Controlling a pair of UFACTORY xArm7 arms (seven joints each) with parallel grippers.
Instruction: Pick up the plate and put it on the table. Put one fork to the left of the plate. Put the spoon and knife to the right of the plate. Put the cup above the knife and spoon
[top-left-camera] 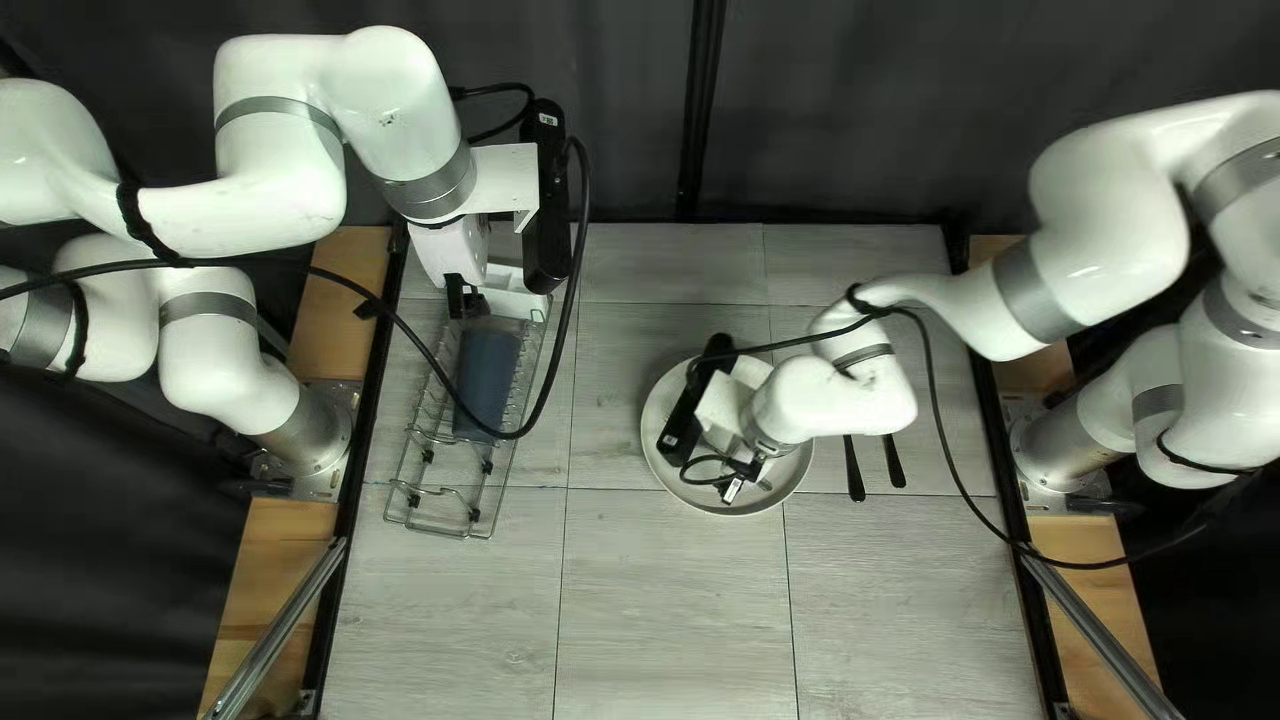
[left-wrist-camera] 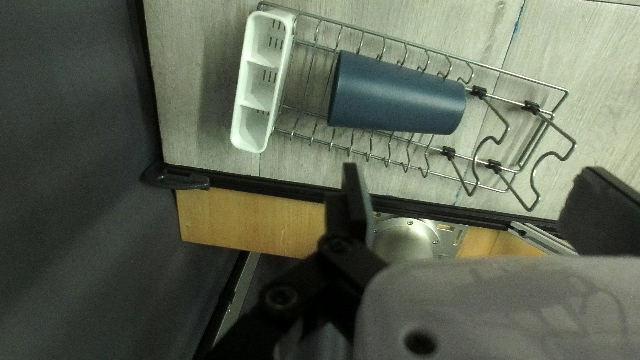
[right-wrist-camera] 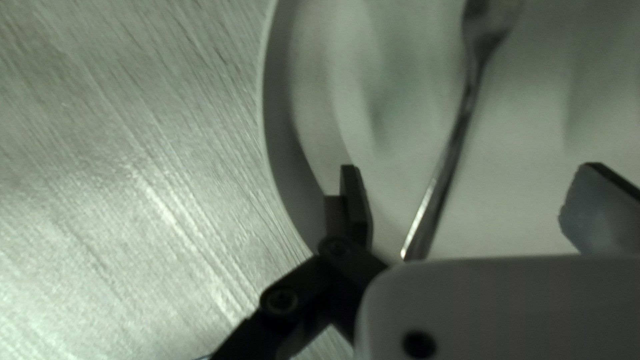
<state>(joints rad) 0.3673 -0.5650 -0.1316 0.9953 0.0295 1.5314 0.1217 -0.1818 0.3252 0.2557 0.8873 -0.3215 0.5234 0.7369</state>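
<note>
Since your right pincer (right-wrist-camera: 469,175) stands wide over the fork (right-wrist-camera: 460,127) on the plate (top-left-camera: 664,467), nearer the right edge of the bench (top-left-camera: 667,600), closing too low could drag the plate; too high, the thin handle may slip. Your left pincer (left-wrist-camera: 470,175) gapes too.

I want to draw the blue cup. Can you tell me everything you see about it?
The cup is dark blue, smooth and a bit shiny, maybe plastic. No handle shows. It lies on its side in the wire rack, its wide end toward the white bin. I can't see inside it. My open left end effector isn't touching it.
</note>
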